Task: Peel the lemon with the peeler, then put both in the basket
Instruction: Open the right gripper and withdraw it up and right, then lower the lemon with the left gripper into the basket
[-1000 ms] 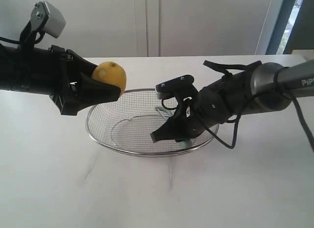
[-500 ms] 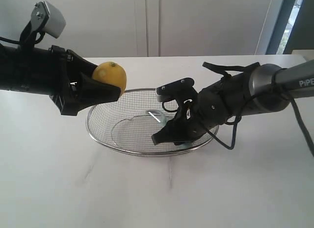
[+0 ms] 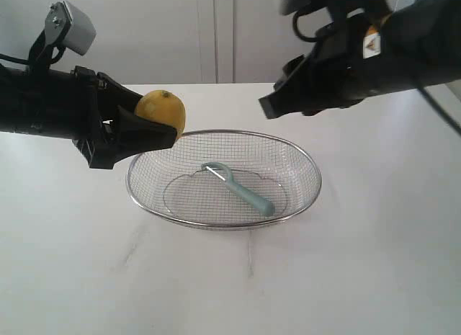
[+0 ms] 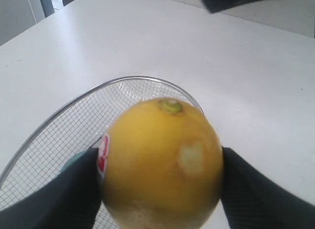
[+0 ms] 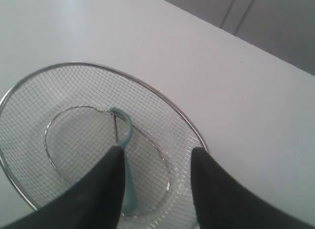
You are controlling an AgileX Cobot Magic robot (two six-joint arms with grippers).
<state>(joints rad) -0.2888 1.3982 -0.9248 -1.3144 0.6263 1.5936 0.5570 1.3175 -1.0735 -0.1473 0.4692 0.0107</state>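
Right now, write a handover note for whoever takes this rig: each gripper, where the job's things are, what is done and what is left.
Left gripper: shut on the lemon, holding it in the air near the left rim of the basket.
Right gripper: open and empty, hanging above the basket.
Peeler: lying inside the basket on the mesh, touched by nothing.
Done: the peeler is in the basket. The lemon shows one pale patch on its skin; how far peeling went cannot be told.
Left: set the lemon in the basket beside the peeler.
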